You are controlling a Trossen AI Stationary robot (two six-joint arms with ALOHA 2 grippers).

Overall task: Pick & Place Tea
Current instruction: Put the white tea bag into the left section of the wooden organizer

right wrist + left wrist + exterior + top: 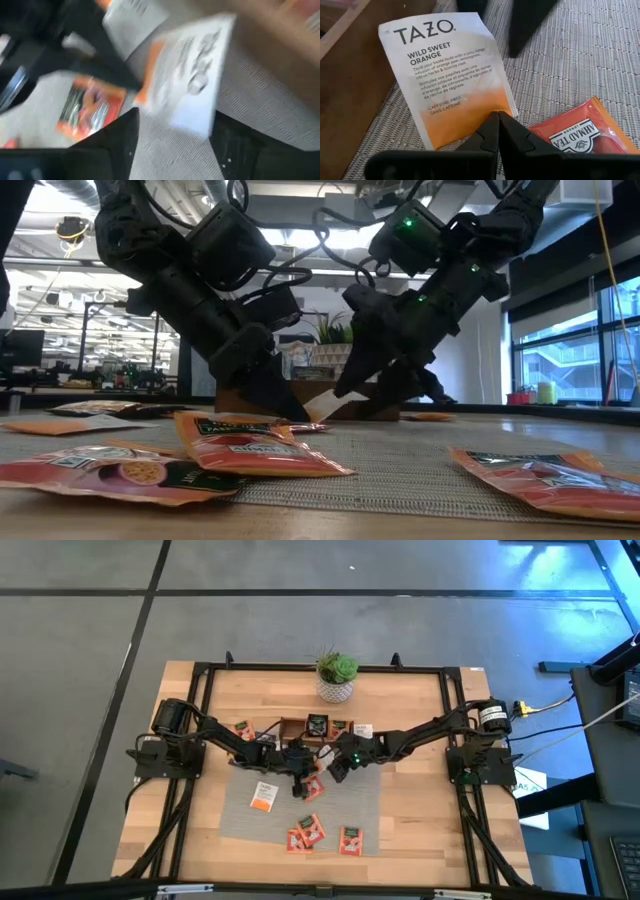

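My left gripper (298, 778) (496, 120) is shut on a white-and-orange tea packet (450, 75) over the grey ribbed mat (240, 815), just in front of the wooden tray (296, 725). My right gripper (337, 770) (175, 125) is open. Its fingers stand on either side of that packet's white end (200, 65); I cannot tell if they touch it. An orange-red packet (580, 135) lies flat on the mat beside my left fingers. Several more orange-red packets (307, 832) and a white-and-orange one (263, 797) lie flat on the mat nearer the front. My left gripper pinches the packet's orange end, at its edge (485, 112), between its two fingertips. The fingers come along the packet's length, slanting down toward the mat. The packet stretches away from the fingers toward the tray and my right gripper, its printed face up.
The tray holds dark packets (317, 723) and stands at the mat's far edge. A potted plant (337, 675) stands at the table's far edge. Orange-red packets (250, 450) lie near the table's front edge. The two arms are close together mid-table.
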